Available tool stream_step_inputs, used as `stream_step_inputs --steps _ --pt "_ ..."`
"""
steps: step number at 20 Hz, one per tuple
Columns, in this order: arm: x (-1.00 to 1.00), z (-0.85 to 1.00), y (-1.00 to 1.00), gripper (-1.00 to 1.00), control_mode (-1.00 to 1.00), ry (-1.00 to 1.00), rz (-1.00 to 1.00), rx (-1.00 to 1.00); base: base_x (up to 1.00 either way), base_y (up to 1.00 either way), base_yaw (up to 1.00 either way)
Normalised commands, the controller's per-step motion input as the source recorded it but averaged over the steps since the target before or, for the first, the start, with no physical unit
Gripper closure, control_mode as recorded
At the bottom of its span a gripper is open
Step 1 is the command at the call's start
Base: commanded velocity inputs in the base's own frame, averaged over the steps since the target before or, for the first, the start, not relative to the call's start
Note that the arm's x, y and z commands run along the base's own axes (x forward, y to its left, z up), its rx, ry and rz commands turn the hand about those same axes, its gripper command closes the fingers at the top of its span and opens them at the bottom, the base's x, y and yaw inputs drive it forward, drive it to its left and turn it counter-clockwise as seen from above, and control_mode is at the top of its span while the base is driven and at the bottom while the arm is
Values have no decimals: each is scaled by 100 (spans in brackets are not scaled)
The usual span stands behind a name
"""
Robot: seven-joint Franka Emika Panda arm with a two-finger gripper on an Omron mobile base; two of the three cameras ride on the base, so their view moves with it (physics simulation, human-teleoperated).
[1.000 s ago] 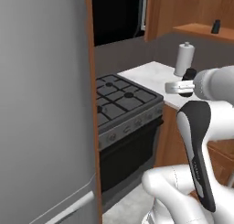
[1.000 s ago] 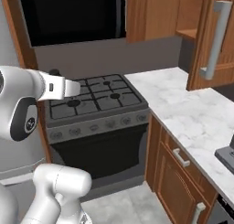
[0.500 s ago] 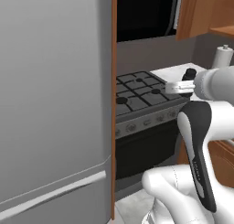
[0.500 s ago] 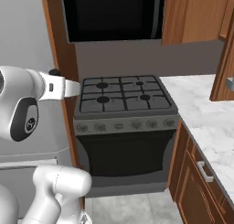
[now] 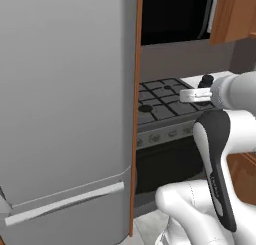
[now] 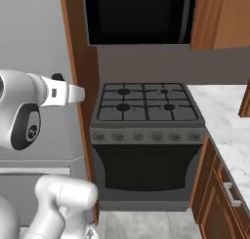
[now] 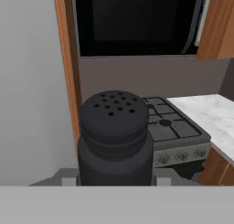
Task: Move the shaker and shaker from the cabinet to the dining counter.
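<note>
A small black shaker (image 7: 114, 141) with a perforated top stands upright between my gripper's (image 7: 115, 181) jaws, close in the hand view with a finger showing on either side of it. My gripper is shut on it. In the left base view the gripper (image 5: 192, 95) reaches out level over the stove's front, with the shaker's dark top (image 5: 205, 81) poking up behind it. From the right base view the same gripper (image 6: 68, 94) and shaker top (image 6: 57, 77) sit beside the wooden side panel. The other shaker, the cabinet's shelf and the dining counter are out of view.
A tall grey fridge (image 5: 65, 99) stands at the left behind a brown side panel (image 6: 78, 72). Ahead are a black gas stove (image 6: 146, 104) with an oven and a dark microwave (image 6: 136, 16) above it. Wooden wall cabinets (image 6: 215, 18) and a marble worktop (image 6: 229, 121) lie to the right.
The whole picture has swung: the base has turned left, so the fridge now takes up more of the left view and the stove sits further right. The shaker stays in the gripper.
</note>
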Motion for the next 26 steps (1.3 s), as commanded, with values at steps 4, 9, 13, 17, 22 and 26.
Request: stream_step_inputs --steps 4,9,13,17,22,26 --pt "0 0 0 100 100 0 0 0 -30 21 22" --pt "0 0 0 100 100 0 0 0 -63 39 33" --pt "0 0 0 100 100 0 0 0 -83 48 41" --pt "0 0 0 100 100 0 0 0 -55 55 55" --pt "0 0 0 100 100 0 0 0 -29 56 58" --pt "0 0 0 100 100 0 0 0 -19 60 62"
